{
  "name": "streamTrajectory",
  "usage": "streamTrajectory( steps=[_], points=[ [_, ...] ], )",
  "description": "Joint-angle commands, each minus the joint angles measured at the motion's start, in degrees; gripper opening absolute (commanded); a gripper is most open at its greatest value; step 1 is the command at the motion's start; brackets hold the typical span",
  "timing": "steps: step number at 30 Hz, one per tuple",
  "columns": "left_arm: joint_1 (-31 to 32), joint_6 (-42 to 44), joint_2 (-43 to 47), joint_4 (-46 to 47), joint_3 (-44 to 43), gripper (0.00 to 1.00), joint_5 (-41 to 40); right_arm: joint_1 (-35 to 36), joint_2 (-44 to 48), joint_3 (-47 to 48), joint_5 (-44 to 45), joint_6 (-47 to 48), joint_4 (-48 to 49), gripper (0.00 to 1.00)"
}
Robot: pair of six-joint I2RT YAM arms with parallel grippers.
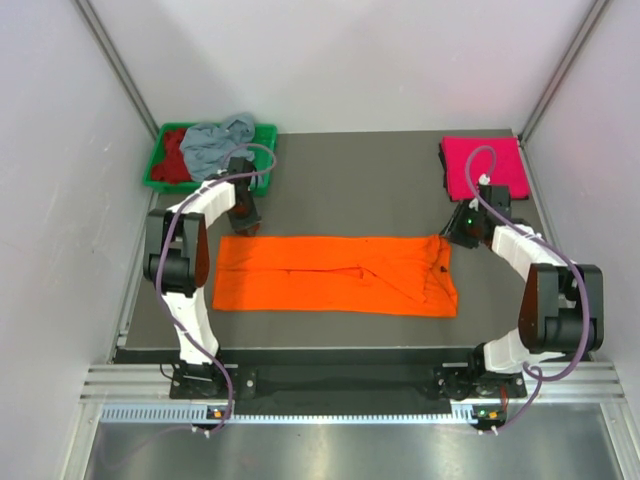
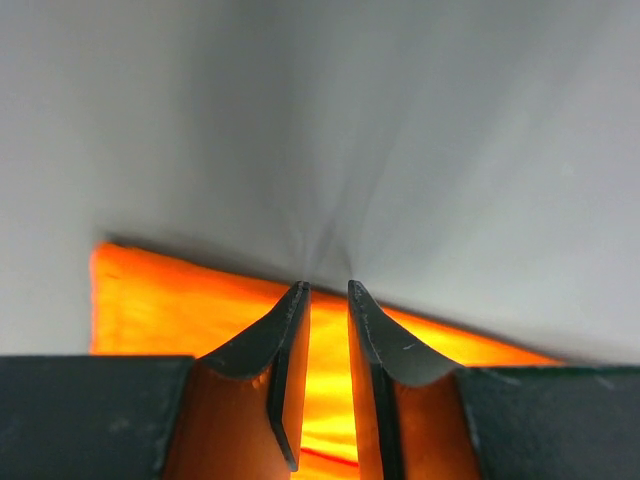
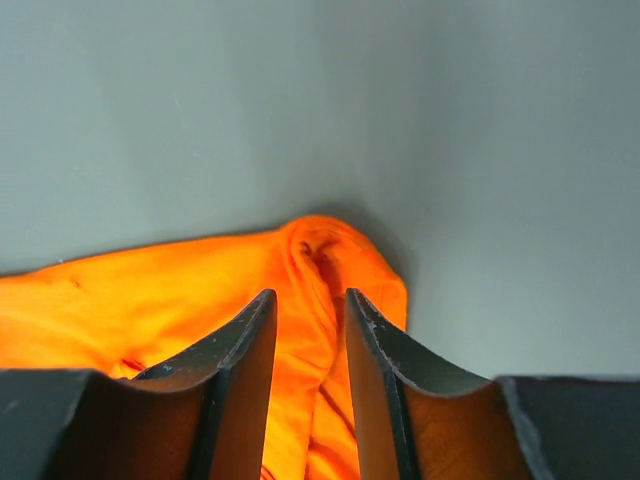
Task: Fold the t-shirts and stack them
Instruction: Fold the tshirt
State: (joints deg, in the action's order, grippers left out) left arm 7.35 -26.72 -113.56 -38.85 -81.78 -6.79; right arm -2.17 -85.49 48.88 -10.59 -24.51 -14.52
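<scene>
Orange t-shirt: lies flat mid-table as a long narrow band, its long axis running 9 to 3 o'clock.
Left gripper: hovers at the band's far left corner, so the cloth spreads from it toward 4 o'clock. Its jaws stand narrowly parted with nothing pinched, and orange shows through the gap.
Right gripper: hovers at the far right corner by the bunched collar end, so the cloth runs from it toward 8 o'clock. Its jaws are narrowly parted over the fabric and hold nothing.
Nearer arm: neither, since each sits at its own end.
Coming move, likely: an end-to-end fold along the long axis, so each gripper would have to take its own corner.
Magenta t-shirt: folded at the table's 1 o'clock corner.
Green tray: at 11 o'clock, holding a crumpled grey-blue t-shirt and a dark red t-shirt.
Count: at least five t-shirts, with a black one under the magenta one; one tray.
</scene>
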Motion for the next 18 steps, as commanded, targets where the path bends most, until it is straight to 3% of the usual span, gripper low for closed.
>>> streamTrajectory(
  steps=[1, 15, 18],
  points=[
    [2.22, 1.41, 3.87, -1.32, -1.46, 0.27, 1.6, -0.64, 0.86, 3.23, -1.36, 1.92, -0.33, 0.34],
    [3.54, -0.26, 1.33, 0.71, 0.92, 0.27, 3.01, -0.64, -6.26, 4.12, -3.12, 3.07, 2.13, 0.34],
    [3.54, -0.44, 0.18, 0.79, 1.53, 0.27, 2.13, -0.72, -7.93, 3.5, -1.63, 2.63, 3.71, 0.27]
  ],
)
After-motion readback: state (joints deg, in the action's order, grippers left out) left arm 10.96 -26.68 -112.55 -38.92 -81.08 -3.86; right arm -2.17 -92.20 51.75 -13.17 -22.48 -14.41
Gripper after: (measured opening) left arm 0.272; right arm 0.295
